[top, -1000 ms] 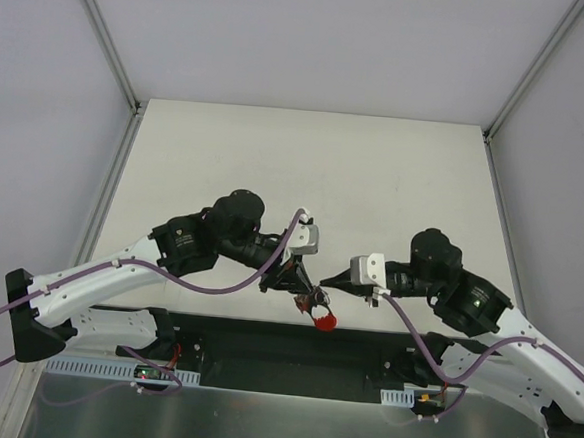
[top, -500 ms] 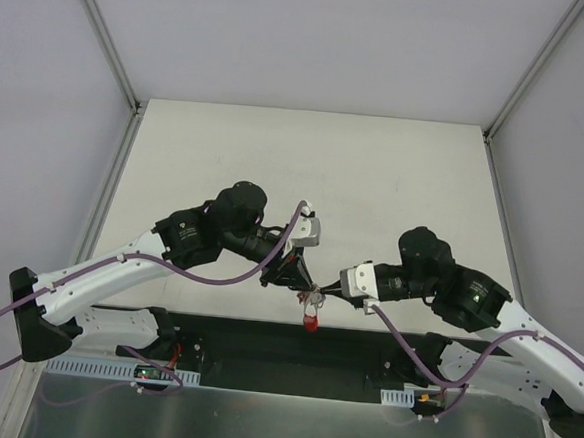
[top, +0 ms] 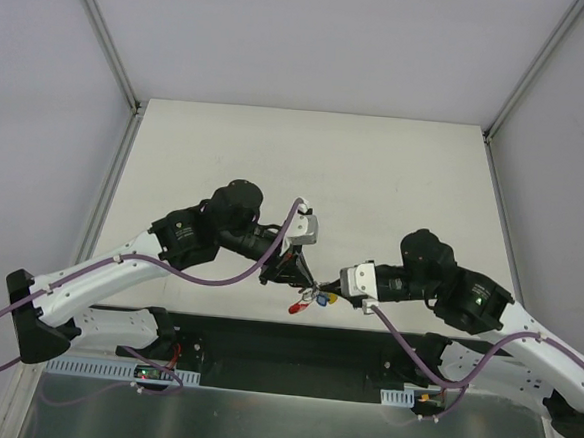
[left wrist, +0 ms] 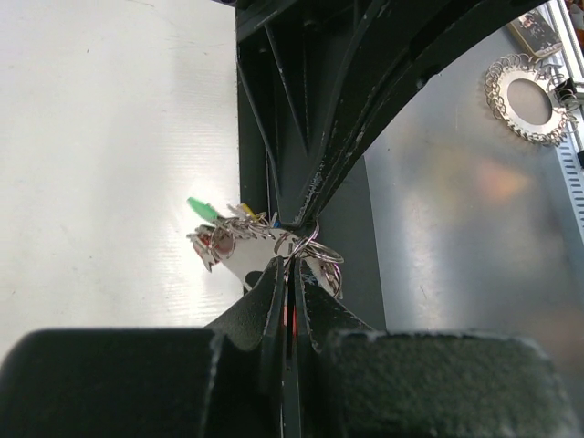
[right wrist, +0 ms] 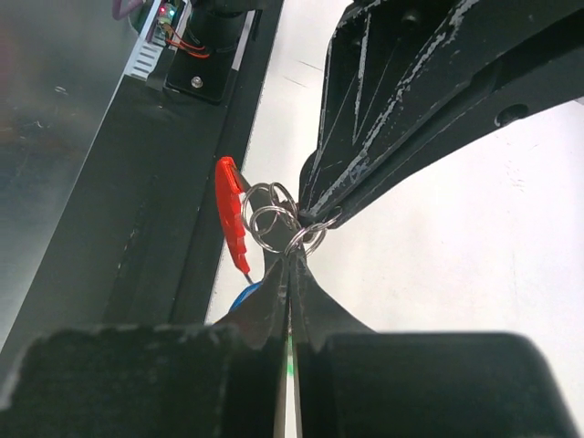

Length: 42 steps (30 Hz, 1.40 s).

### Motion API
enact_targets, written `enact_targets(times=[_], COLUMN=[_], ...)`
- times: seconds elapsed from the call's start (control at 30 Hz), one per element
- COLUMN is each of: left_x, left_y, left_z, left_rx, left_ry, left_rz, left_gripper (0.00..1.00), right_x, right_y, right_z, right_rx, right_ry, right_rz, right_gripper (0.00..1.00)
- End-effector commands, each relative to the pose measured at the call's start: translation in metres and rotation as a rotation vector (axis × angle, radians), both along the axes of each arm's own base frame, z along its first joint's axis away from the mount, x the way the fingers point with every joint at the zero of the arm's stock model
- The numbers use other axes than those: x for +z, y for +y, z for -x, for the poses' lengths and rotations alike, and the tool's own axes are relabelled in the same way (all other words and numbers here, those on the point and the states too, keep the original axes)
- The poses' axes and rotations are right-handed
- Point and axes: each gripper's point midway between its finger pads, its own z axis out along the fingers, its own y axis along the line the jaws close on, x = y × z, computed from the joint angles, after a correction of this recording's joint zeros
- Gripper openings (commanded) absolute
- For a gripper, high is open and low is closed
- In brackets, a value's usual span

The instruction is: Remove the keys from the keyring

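Note:
Over the table's near edge, the keys (top: 312, 301) hang as a small bunch between the two gripper tips, with red, blue and yellow heads showing. My left gripper (top: 306, 279) reaches in from the left and is shut on the keyring (left wrist: 308, 246). In the left wrist view its tips (left wrist: 290, 263) pinch the silvery loops, with green and yellow key heads (left wrist: 204, 209) fanned out to the left. My right gripper (top: 328, 290) meets it tip to tip and is shut on the same keyring (right wrist: 308, 235). The right gripper's tips (right wrist: 294, 255) show in its wrist view. A red key (right wrist: 230, 222) hangs beside the loops there.
A black rail (top: 283, 344) runs along the near table edge, above a metal shelf (top: 258, 422). A round silvery chain-rimmed disc (left wrist: 525, 88) lies on that shelf. Small circuit boards (top: 151, 373) sit by the arm bases. The white table (top: 315, 171) stretches away behind the grippers.
My right gripper stayed at the bunch and now pinches the ring against the left gripper's tip. The keys, earlier dangling with the red head lowest, now spread sideways.

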Motion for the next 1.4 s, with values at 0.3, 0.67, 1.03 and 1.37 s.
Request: enact_targets(times=[0.3, 0.67, 1.03, 1.37], left_x=[0.036, 0.037, 0.043, 0.051], left_y=[0.001, 0.0, -0.001, -0.004], left_z=[0.007, -0.003, -0.016, -0.02], left_rx=[-0.049, 0.019, 0.11, 0.151], left_ry=[-0.075, -0.087, -0.086, -0.064], left_rz=[0.121, 0.115, 0.13, 0.15], left_gripper=[0.0, 0.0, 0.0, 0.0], right_x=[0.011, 0.012, 0.03, 0.047], right_y=[0.022, 0.022, 0.005, 0.005], right_z=[0.002, -0.013, -0.044, -0.025], right_rx=[-0.001, -0.178, -0.473, -0.353], right_ry=[0.131, 0.256, 0.378, 0.348], right_rz=[-0.074, -0.169, -0.322, -0.374], right_gripper=[0.17, 0.18, 0.2, 0.22])
